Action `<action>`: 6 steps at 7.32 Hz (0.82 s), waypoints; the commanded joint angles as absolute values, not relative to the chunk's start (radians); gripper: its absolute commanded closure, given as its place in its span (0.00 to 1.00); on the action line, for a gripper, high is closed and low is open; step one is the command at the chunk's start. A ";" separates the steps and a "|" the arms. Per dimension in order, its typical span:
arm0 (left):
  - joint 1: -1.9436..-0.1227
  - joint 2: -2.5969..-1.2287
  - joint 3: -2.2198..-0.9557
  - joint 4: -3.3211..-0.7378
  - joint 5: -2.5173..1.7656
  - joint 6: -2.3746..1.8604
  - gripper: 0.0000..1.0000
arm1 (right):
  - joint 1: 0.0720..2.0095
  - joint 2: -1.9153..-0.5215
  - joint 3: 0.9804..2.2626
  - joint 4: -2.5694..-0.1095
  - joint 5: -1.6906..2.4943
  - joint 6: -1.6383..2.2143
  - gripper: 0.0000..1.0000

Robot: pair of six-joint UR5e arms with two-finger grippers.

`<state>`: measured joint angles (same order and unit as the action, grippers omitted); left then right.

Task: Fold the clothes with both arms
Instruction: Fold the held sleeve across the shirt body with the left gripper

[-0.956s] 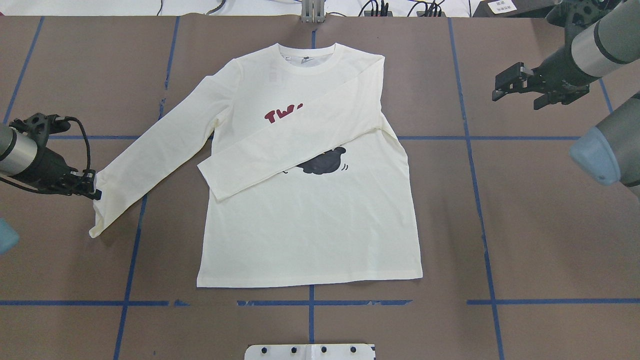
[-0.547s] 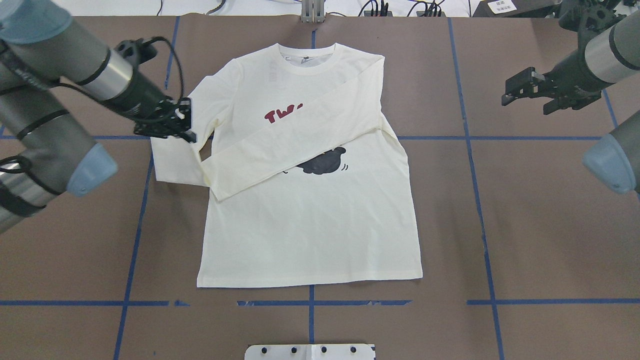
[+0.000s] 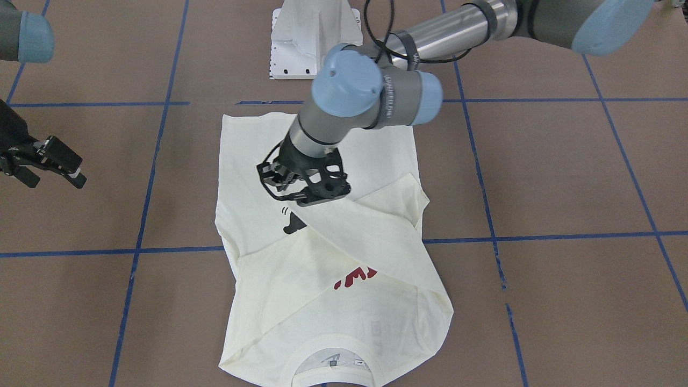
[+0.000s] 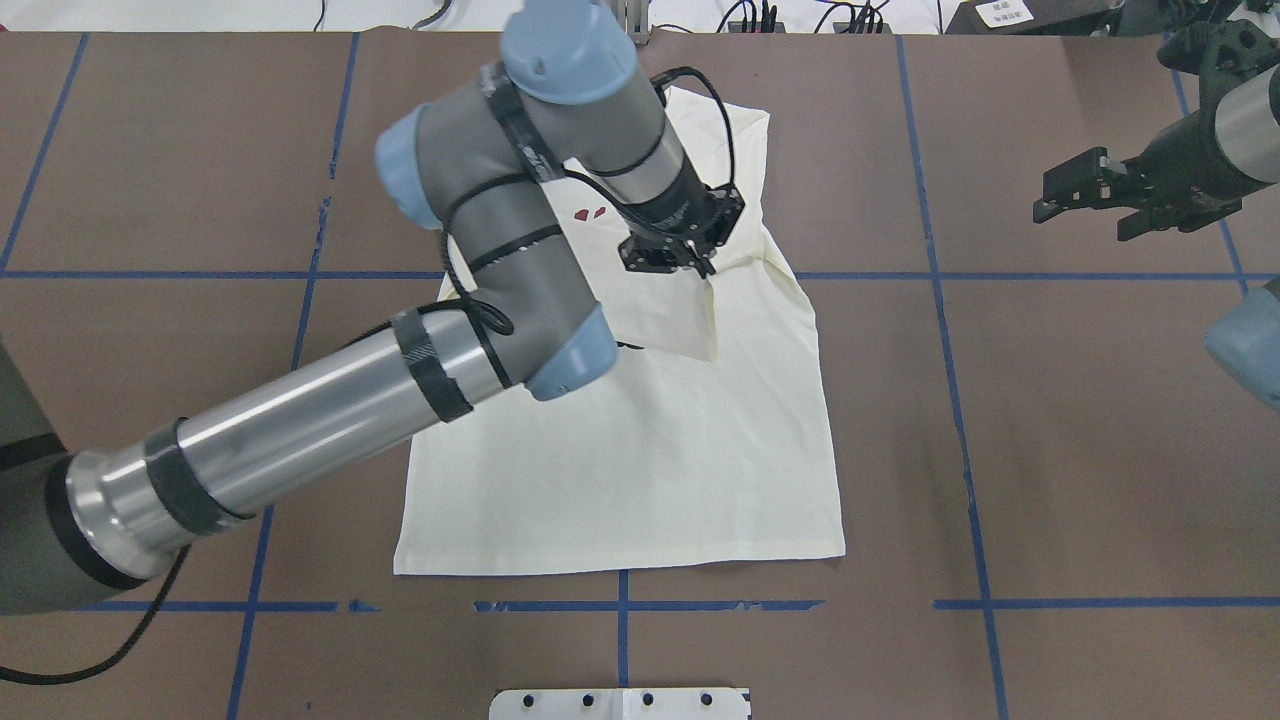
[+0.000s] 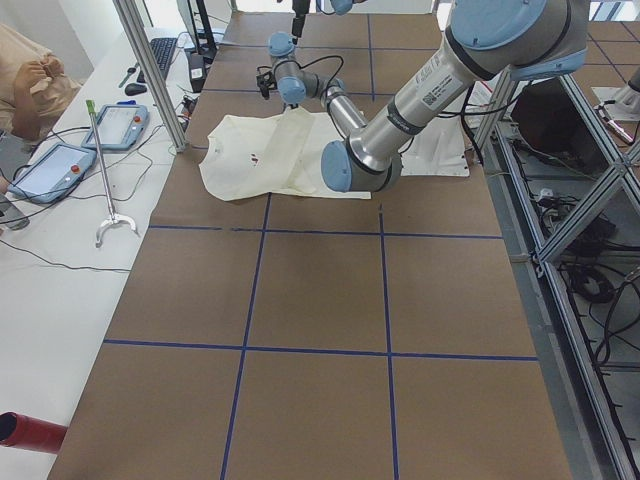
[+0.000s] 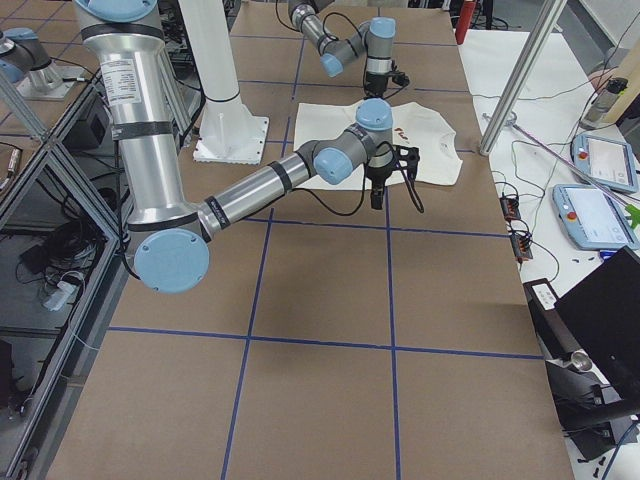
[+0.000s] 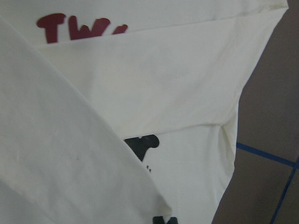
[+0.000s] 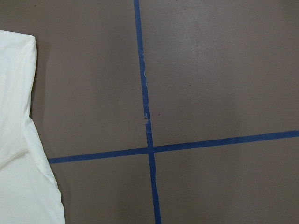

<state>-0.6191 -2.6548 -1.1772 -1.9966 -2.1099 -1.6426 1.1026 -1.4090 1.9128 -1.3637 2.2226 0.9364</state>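
Cream-white cotton, the T-shirt [image 4: 640,470] lies print side up in the middle of the table [image 4: 1050,450], its hem towards the white pedestal [image 3: 309,40]. One sleeve [image 3: 403,196] is already laid slantwise over the chest. The left gripper [image 4: 672,255] is clamped on the cuff end of the other sleeve [image 3: 365,236] and holds it above the cat print [image 3: 293,224], so the two sleeves cross.

To lay this fold well, I judge the cuff should be lowered close to the cloth before the jaws part. It should also be set inside the body's side seams, so that it neither drags the lower sleeve nor hangs over the edge.

The right gripper [image 4: 1085,205] hangs with fingers apart, well off to the shirt's side over bare brown paper and blue tape [image 4: 960,400], and nothing blocks it. Beyond the table's far edge lie teach pendants [image 5: 55,165] on a white bench, out of reach of the fold.
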 commanded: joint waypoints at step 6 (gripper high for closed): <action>-0.696 -2.307 -1.657 -1.925 -2.031 -1.622 0.01 | 0.812 -1.402 2.007 -1.356 2.017 1.304 0.00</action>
